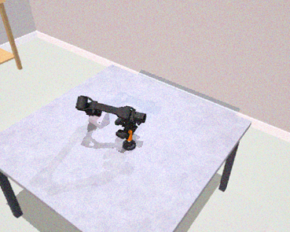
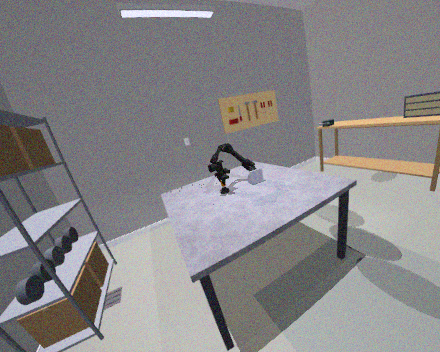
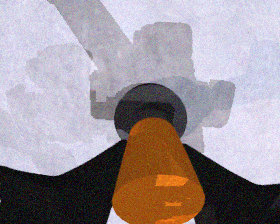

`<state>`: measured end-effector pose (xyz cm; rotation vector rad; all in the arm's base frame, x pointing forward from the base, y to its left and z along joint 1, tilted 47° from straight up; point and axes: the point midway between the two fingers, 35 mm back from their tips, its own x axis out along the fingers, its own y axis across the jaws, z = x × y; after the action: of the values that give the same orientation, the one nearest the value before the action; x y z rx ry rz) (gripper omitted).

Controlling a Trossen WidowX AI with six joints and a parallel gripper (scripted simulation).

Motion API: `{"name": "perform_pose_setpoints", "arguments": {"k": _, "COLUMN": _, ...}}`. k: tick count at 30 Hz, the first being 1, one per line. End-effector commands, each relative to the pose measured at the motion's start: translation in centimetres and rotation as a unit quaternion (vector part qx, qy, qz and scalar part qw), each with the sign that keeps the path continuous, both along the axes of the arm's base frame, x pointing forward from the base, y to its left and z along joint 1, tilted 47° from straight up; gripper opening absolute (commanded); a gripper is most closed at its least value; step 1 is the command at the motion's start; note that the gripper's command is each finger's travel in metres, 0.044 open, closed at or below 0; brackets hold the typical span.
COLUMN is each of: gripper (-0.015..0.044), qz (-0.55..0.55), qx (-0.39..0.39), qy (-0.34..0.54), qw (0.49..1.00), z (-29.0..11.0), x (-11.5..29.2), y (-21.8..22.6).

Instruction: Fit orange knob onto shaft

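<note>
Top view. My gripper (image 1: 130, 132) points down at the table (image 1: 187, 150), with my arm reaching in from my base at the left of the frame. My fingers are pressed against the orange knob (image 1: 130, 135), which I hold between them. The knob stands upright directly below my wrist. Its lower end is still a little above the dark round pedestal (image 1: 129, 145), which sits on the table just beneath my gripper. The silver shaft is not visible here; the knob and my gripper cover that spot. A grey shadow of my arm lies on the table to the left of the pedestal.

Exterior view. My arm arches up from the table (image 2: 280, 200) and bends down to my gripper (image 2: 222, 184). A small spot of orange, the knob (image 2: 222, 188), shows at my fingertips, just above the table surface. The pedestal is too small and dark here to separate from my gripper. A wooden bench (image 2: 380, 122) stands well apart from me by the far wall, and a metal shelf rack (image 2: 45, 235) stands at the near left of the room.

Wrist view. The knob (image 3: 158, 175) fills the centre of the frame, clamped between my two black fingers, one on each side. Its far end sits over the middle of the pedestal (image 3: 128, 106), whose dark rim shows around it. The knob is not yet down on the pedestal.
</note>
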<state>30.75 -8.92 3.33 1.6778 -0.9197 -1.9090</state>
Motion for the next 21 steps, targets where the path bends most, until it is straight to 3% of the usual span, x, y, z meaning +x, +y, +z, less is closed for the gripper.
{"name": "perform_pose_setpoints", "arguments": {"k": 1, "gripper": 0.0000, "qz": 0.003, "qx": 0.002, "qy": 0.001, "qw": 1.000, "z": -0.10, "x": 0.09, "y": -0.09}}
{"name": "perform_pose_setpoints", "arguments": {"k": 21, "gripper": 0.0000, "qz": 0.003, "qx": 0.002, "qy": 0.001, "qw": 1.000, "z": 0.19, "x": 0.04, "y": 0.04}}
